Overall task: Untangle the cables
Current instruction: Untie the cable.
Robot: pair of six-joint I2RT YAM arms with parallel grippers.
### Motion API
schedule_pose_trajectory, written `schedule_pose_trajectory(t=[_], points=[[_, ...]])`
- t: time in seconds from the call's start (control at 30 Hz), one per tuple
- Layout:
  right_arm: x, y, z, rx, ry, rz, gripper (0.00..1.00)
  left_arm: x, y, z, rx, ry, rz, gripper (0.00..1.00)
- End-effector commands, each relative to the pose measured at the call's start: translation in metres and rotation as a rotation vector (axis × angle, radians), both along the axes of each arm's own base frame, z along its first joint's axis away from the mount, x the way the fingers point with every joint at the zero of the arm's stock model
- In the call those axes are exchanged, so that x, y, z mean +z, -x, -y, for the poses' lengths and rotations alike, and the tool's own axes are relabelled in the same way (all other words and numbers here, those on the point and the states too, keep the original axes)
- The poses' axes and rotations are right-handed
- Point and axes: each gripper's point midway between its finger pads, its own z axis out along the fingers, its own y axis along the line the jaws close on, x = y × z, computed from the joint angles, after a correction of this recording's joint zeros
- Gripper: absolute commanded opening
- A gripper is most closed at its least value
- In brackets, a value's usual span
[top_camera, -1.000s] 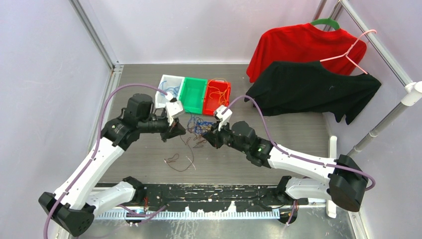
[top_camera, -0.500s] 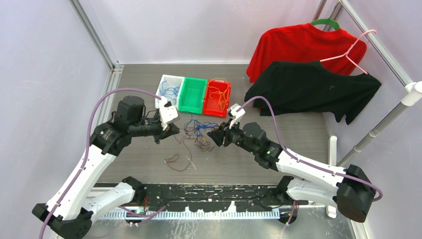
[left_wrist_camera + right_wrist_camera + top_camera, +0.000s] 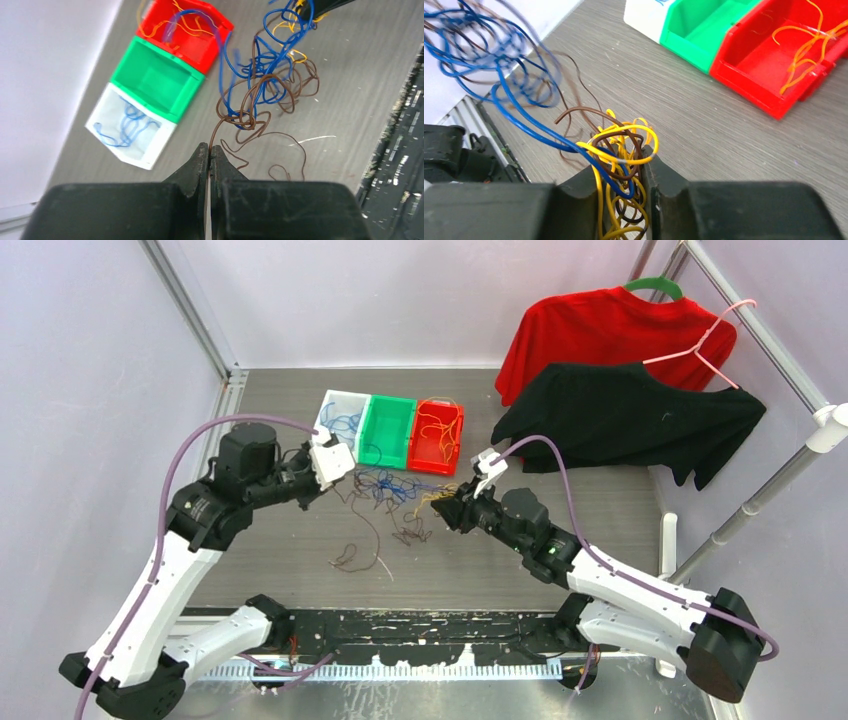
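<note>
The cables (image 3: 395,490) are a loose tangle of thin blue, brown and yellow wires, stretched between my two grippers above the table. My left gripper (image 3: 336,486) is at the tangle's left end. In the left wrist view this gripper (image 3: 209,149) is shut on one brown cable (image 3: 216,131) that runs up into the knot (image 3: 260,95). My right gripper (image 3: 443,508) is at the right end. In the right wrist view its jaws (image 3: 621,160) press on a wad of yellow, brown and blue cables (image 3: 619,145). Blue loops (image 3: 499,65) trail off to the left, blurred.
A white bin (image 3: 328,400) with blue wires, a green bin (image 3: 388,430) and a red bin (image 3: 420,445) with orange wires stand in a row behind the tangle. A brown cable (image 3: 358,558) tail from the tangle lies nearer the bases. Red (image 3: 600,330) and black (image 3: 620,415) shirts hang at right.
The two grippers have drawn apart, the left going left and back, the right going right. The tangle between them has spread out wider.
</note>
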Motion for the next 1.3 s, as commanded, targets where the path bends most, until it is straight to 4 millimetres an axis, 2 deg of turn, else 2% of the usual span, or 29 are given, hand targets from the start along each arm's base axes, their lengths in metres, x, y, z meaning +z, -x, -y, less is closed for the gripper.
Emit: schedule_pose_trajectory(t=[0.0, 0.17, 0.33, 0.43, 0.6, 0.77, 0.93, 1.07, 1.27], points=[[-0.007, -0.011, 0.015, -0.077, 0.019, 0.001, 0.24, 0.046, -0.009, -0.011, 0.026, -0.011, 0.170, 0.00], [-0.003, -0.017, 0.021, -0.129, 0.021, -0.008, 0.23, 0.040, -0.021, -0.028, 0.087, -0.102, 0.228, 0.00], [-0.002, -0.022, 0.038, -0.215, 0.014, -0.039, 0.23, 0.009, -0.031, -0.059, 0.215, -0.228, 0.200, 0.00], [-0.004, -0.031, 0.055, -0.311, 0.023, -0.080, 0.18, -0.010, -0.033, -0.081, 0.280, -0.276, 0.174, 0.00], [0.002, -0.045, 0.075, -0.429, -0.001, -0.136, 0.13, -0.014, -0.044, -0.118, 0.393, -0.285, 0.168, 0.00], [0.005, -0.053, 0.092, -0.531, 0.008, -0.156, 0.08, -0.021, -0.052, -0.141, 0.448, -0.274, 0.136, 0.00], [0.014, -0.050, 0.090, -0.501, -0.001, -0.146, 0.08, -0.035, -0.055, -0.148, 0.465, -0.251, 0.078, 0.00], [0.029, -0.044, 0.082, -0.438, -0.061, -0.130, 0.08, -0.050, -0.051, -0.144, 0.435, -0.249, 0.047, 0.00], [0.042, -0.033, 0.068, -0.331, -0.119, -0.128, 0.08, -0.095, -0.050, -0.147, 0.379, -0.330, -0.027, 0.00]])
